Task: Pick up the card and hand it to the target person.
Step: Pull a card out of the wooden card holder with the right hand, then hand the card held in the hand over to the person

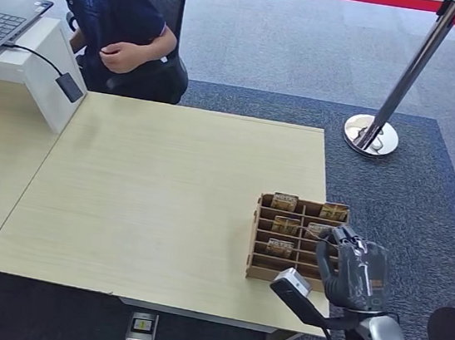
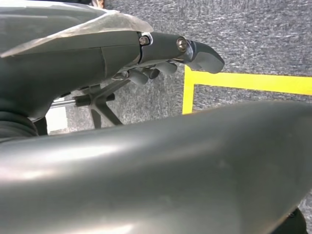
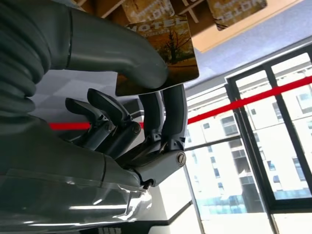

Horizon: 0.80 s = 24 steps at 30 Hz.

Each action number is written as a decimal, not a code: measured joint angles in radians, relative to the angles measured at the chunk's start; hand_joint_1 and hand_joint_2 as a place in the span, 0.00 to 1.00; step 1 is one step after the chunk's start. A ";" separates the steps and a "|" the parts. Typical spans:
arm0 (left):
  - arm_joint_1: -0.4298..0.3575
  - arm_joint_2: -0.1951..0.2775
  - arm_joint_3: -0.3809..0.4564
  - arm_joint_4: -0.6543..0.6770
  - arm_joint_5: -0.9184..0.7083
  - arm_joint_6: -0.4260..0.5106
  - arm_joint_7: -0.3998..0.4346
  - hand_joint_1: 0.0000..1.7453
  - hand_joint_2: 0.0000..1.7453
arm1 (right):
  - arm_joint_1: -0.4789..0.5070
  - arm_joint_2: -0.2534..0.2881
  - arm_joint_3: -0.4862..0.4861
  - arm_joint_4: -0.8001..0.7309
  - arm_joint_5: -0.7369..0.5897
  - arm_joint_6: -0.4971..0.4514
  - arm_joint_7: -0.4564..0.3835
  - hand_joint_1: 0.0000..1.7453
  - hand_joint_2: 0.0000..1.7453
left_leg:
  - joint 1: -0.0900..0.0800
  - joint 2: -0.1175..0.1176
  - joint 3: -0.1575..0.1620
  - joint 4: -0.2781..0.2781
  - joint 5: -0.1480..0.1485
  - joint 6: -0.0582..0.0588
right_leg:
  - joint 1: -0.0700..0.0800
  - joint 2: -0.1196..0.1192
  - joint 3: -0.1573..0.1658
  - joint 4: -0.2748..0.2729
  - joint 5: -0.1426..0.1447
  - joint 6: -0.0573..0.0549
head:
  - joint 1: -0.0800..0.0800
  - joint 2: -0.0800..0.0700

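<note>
**Right hand pinching a card at the wooden rack**

Head view: I see my right hand (image 1: pixel 356 273) over the near right corner of the wooden card rack (image 1: pixel 260 241), which sits near the right end of the pale table (image 1: pixel 144 201). The hand hides the rack's near right slots, so I cannot make out the held card from here. Other cards stand in the slots: one at the far left (image 1: pixel 285 201), one at the far right (image 1: pixel 334 211), two in the middle row and one nearer. A person in a dark blue shirt (image 1: pixel 106 12) sits at the far left edge of the table, well apart from the rack, beside a white stand (image 1: pixel 42 70) carrying a laptop (image 1: pixel 4 19). A chrome stanchion (image 1: pixel 372 135) with red tape stands on the carpet beyond the table's right end.

Left wrist view: my left hand (image 2: pixel 173 56) hangs over grey carpet with a yellow floor line (image 2: pixel 250 82); the fingers are loosely curled and hold nothing.

Right wrist view: the card (image 3: pixel 173 51), brown with an autumn tree picture and lettering, is pinched between the thick thumb (image 3: pixel 121 53) on its face and two fingers (image 3: pixel 173 112) behind it. Its long axis runs across the thumb's tip, one short end jutting free past the fingers. The rack's wood and more cards (image 3: pixel 235 9) lie just beyond it.
</note>
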 joint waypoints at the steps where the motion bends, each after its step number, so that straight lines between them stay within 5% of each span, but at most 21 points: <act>1: 0.000 0.000 0.002 0.000 -0.002 -0.001 0.000 0.00 0.00 | -0.008 -0.005 0.010 -0.008 -0.009 0.003 -0.007 1.00 1.00 | 0.000 0.000 0.000 0.000 0.000 0.000 | 0.000 0.000 0.000 0.000 0.000 0.000 | 0.000 0.000; 9: -0.008 -0.005 0.009 0.000 -0.036 -0.012 -0.001 0.00 0.00 | -0.226 0.009 0.140 0.100 -0.109 0.019 -0.052 1.00 1.00 | 0.000 0.000 0.001 0.000 0.001 -0.001 | 0.000 0.000 0.000 0.002 0.001 0.000 | 0.000 0.000; 18: -0.019 -0.008 0.013 0.000 -0.067 -0.015 0.004 0.00 0.00 | -0.588 0.180 0.240 0.533 -0.145 0.005 -0.062 1.00 1.00 | 0.001 0.000 0.000 0.000 0.003 -0.002 | 0.000 0.000 -0.002 0.004 0.002 -0.001 | 0.000 0.000; 24: -0.019 -0.008 0.013 0.000 -0.085 -0.018 0.008 0.00 0.00 | -0.736 0.276 0.255 0.751 -0.155 -0.018 -0.054 1.00 1.00 | 0.001 0.000 -0.002 0.000 0.003 -0.003 | 0.000 0.000 -0.003 0.004 0.002 -0.001 | 0.000 0.000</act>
